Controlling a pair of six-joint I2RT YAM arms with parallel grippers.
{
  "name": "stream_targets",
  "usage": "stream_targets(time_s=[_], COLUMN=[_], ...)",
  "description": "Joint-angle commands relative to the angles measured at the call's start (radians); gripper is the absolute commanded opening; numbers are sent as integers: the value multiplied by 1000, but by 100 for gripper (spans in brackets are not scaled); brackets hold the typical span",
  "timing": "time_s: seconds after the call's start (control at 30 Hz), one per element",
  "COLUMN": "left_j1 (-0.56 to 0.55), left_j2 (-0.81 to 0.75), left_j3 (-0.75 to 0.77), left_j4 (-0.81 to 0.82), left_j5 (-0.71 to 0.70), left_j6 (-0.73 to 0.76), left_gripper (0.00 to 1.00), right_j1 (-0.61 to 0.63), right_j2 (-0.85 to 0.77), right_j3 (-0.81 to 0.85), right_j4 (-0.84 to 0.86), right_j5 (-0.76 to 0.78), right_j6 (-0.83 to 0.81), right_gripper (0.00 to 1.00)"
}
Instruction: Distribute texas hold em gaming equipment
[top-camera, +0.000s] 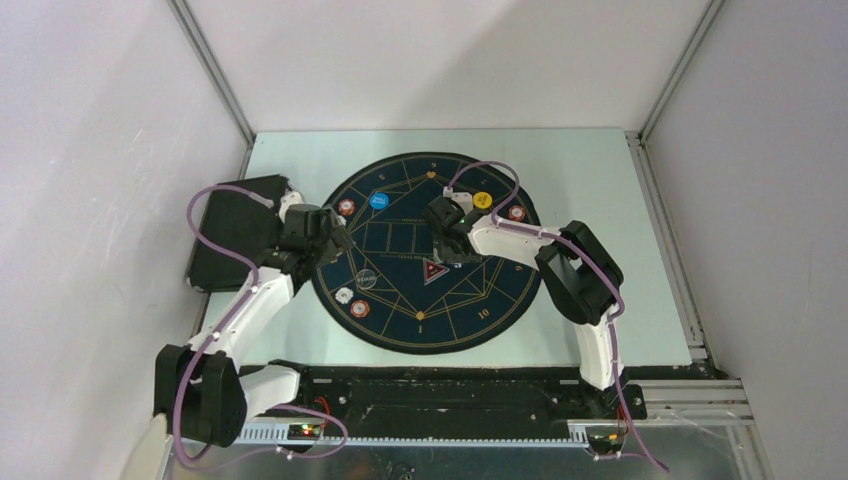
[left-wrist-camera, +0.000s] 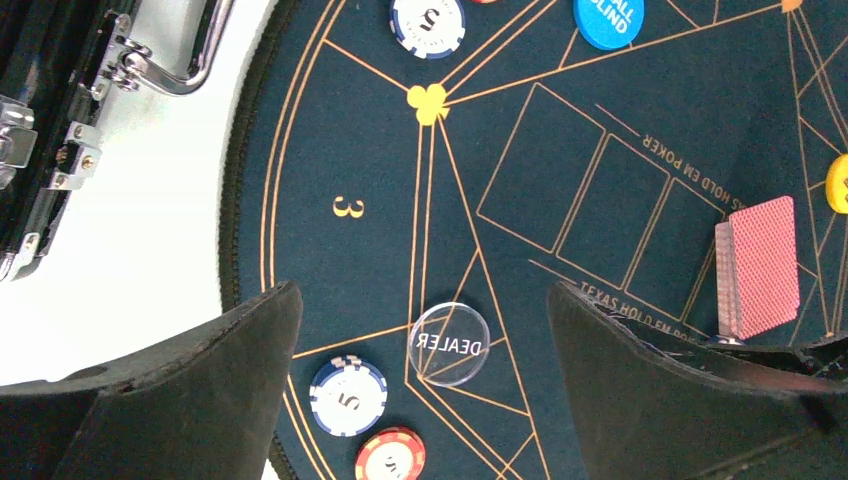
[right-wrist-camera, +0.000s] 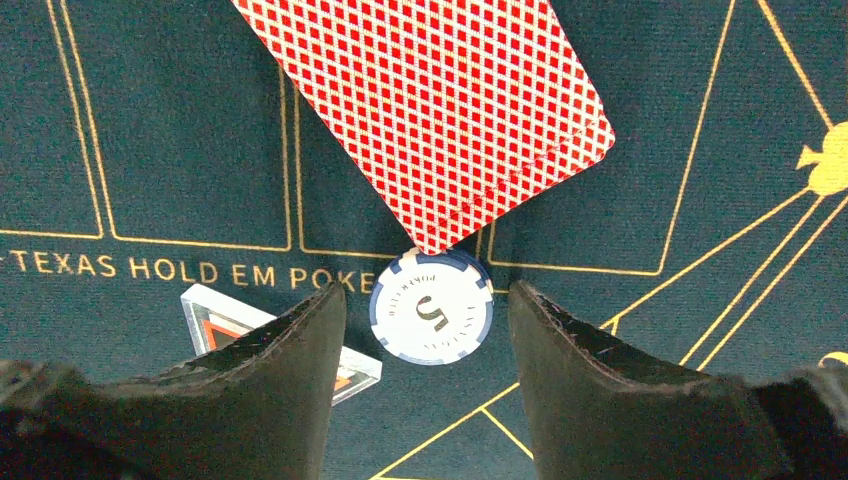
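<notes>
My right gripper (top-camera: 447, 238) is open over the mat's middle. In the right wrist view, a blue-white "5" chip (right-wrist-camera: 431, 307) lies on the mat between its fingertips (right-wrist-camera: 425, 293), touching the corner of the red-backed card deck (right-wrist-camera: 430, 100). The red triangular token (right-wrist-camera: 210, 312) is partly hidden by the left finger. My left gripper (top-camera: 336, 236) is open and empty over the mat's left side (left-wrist-camera: 422, 292). A clear "DEALER" button (left-wrist-camera: 449, 343), a blue-white chip (left-wrist-camera: 348, 395) and a red chip (left-wrist-camera: 390, 455) lie below it.
The dark round mat (top-camera: 470, 300) holds a blue chip (top-camera: 379, 200), a yellow chip (top-camera: 482, 200) and red-white chips (top-camera: 346, 208) (top-camera: 516, 212) near its far rim. The black case (top-camera: 235, 230) lies open left of the mat, its latches in the left wrist view (left-wrist-camera: 60, 120).
</notes>
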Motion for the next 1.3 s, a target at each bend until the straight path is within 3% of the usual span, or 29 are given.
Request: stream_targets(time_s=[0.0,0.13,0.27,0.47,0.57,0.63,1.27], left_j1=[1,2,0,1,0,0,0], left_j2=[-31,-43,-57,-67,-72,-73,-82], left_j3=[-9,-10,-12,-16,-17,-17,-23], left_j4=[31,31,29,25,27,28,29], left_j5=[24,32,40,39,43,45,55], left_j6=[-14,-17,-23,-25,-27,-27,-24], left_gripper=[100,100,100,100,100,100,100], right_j1=[-8,-12,-19,-19,-14,-10,-62], right_j2=[48,46,39,18,-12,-35,-207], right_j3=[-32,-46,-67,-87,-96,-97,-117], right_j4=[-29,-29,-14,9,17,23,27], right_j5=[64,70,70,79,92,101,102], right_j6=[10,14,16,15,7,-7,-85], right_gripper=[62,59,51,29,10,2,0])
